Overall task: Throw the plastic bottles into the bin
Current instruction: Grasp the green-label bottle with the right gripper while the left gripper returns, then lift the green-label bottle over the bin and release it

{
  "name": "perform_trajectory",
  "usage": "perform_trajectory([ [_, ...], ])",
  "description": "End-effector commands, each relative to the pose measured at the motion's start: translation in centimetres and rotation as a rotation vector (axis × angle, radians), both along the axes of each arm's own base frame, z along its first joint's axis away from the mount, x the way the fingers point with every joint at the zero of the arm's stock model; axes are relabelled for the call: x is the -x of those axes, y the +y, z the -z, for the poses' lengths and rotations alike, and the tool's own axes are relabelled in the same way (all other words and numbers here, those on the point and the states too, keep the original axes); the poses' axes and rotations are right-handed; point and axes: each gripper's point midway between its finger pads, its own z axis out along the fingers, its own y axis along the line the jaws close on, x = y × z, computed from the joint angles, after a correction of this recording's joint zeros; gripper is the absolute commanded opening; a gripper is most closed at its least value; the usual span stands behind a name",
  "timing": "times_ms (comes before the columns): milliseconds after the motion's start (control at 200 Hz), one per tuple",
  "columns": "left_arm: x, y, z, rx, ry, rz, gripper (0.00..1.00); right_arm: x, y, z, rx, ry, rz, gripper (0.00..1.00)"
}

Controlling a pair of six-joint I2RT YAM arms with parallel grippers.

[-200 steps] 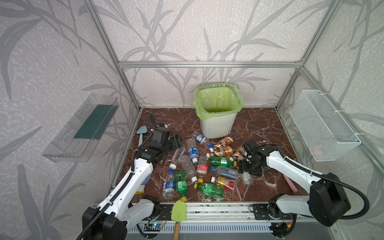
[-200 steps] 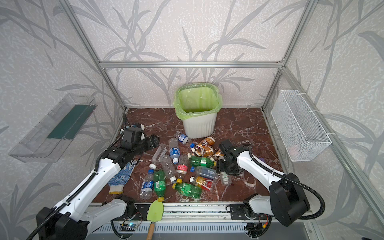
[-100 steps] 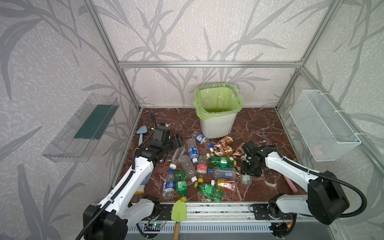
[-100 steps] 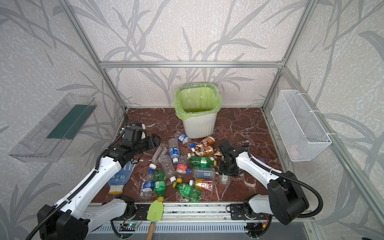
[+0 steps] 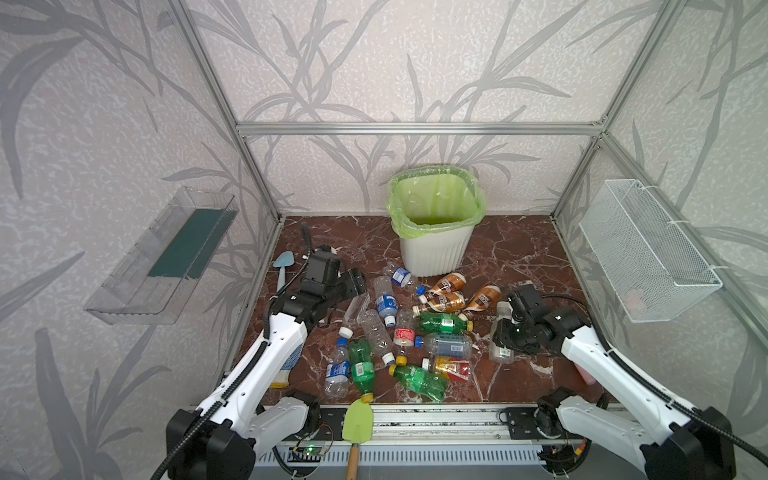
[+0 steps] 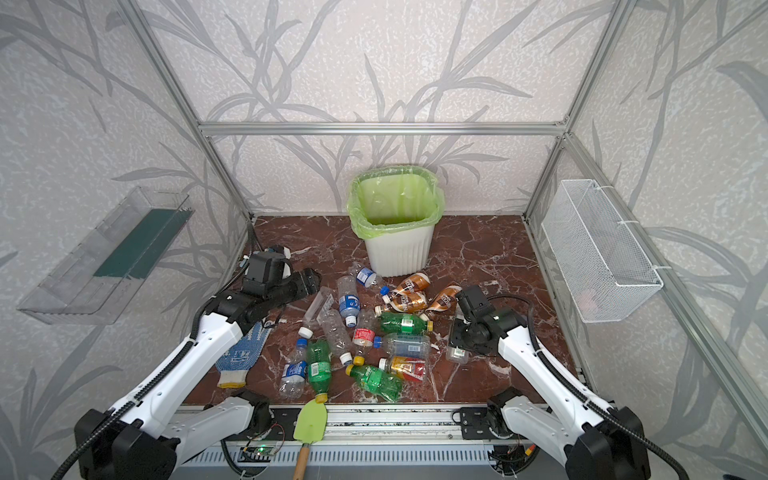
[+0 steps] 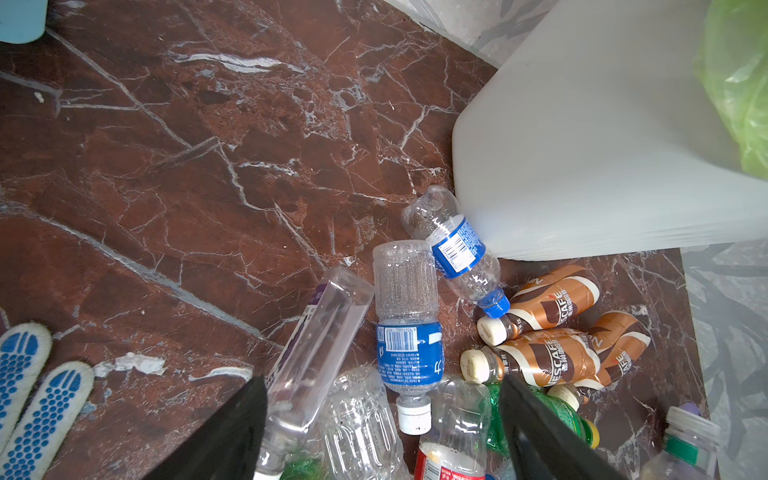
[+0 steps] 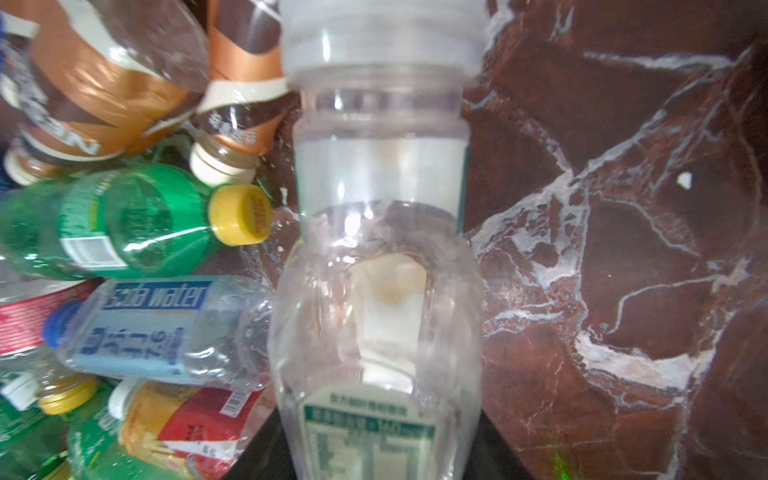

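Green spade [image 5: 357, 419] at front rail; blue spade [image 5: 284, 262] far left; dotted glove [image 6: 243, 353] flat.

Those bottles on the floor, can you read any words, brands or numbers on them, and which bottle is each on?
"soda water": light blue label of a clear bottle, blue cap.
"7.6": same label.
"ESCAFE", first letter hidden: brown-and-white wrapped bottles.
White-capped clear bottle in the right gripper: green label, too blurred to read.
Blue-label barcodes and small print, red labels, green soda labels: too small to read.
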Motion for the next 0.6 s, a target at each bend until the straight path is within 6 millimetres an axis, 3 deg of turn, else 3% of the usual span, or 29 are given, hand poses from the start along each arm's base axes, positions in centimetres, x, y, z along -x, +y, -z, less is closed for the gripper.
perform_trajectory([
  [0,-0.1,-0.1,-1.3,0.026,-0.012,-0.006,0.87,-1.2,1.0,-2.4,-0.106,-0.124,0.017,0.48],
  [595,2.1,0.9,-0.7,0.049,-0.023,-0.053,0.87,-6.9,4.6,-12.4,-0.449,-0.498,0.031,0.47],
])
